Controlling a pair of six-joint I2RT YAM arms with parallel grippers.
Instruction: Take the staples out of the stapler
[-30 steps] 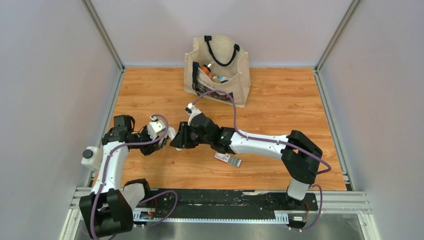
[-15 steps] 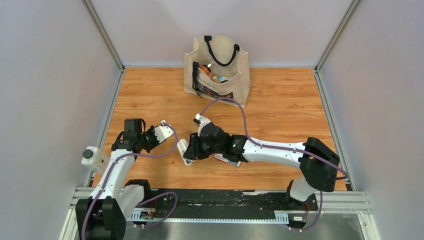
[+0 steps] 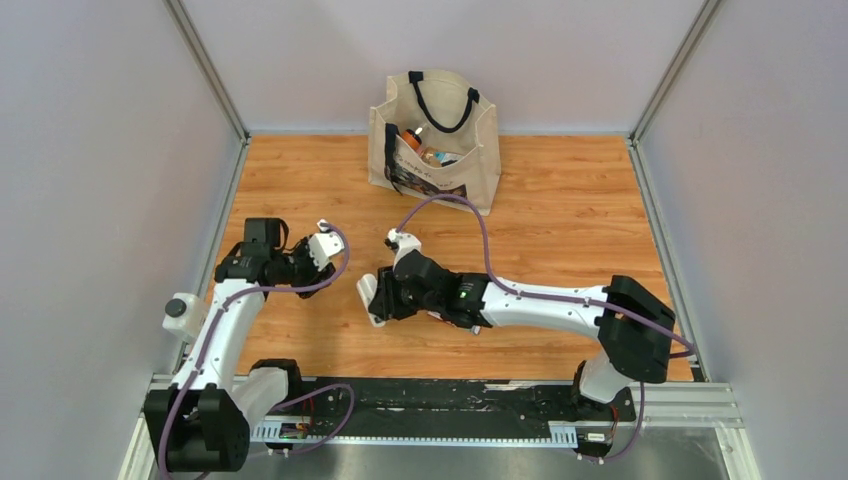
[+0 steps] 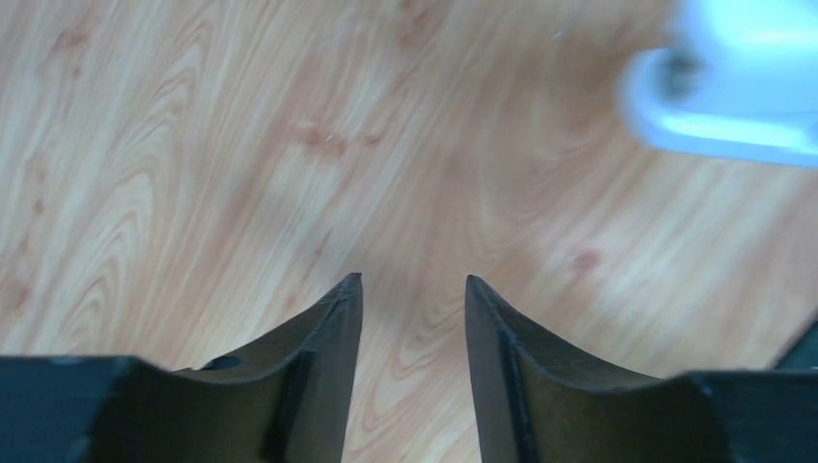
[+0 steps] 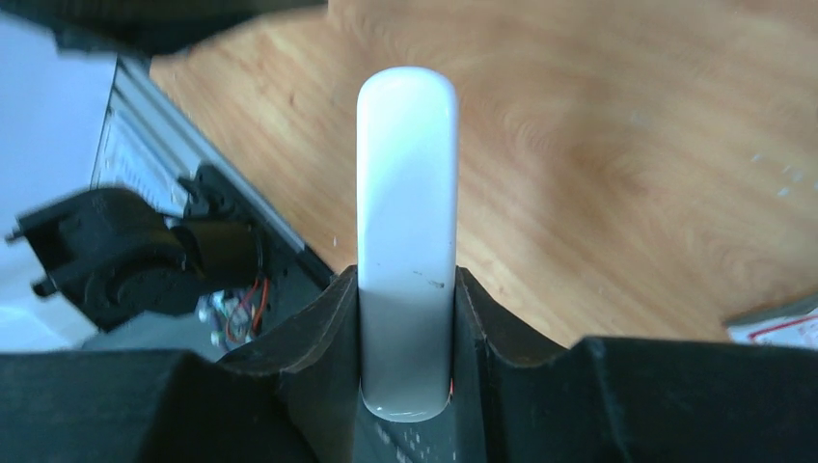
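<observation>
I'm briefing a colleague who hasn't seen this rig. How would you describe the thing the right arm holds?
Above the wooden table, nearer than the canvas tote bag, the right end effector sits mid-table. Clamped between its fingers is a white oblong bar with rounded ends, jutting well beyond them. It is plain glossy white, unlike the red-and-white box lying nearby.

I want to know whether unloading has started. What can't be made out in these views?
The staples: none discernible anywhere; too small or hidden.
The white bar: lower end buried between the right gripper fingers, right wrist view.
The red-and-white box: cut off by the right wrist view's edge.
The pale object: blurred, cut by the left wrist view's edge.
The bag: contents too small, top view.
</observation>
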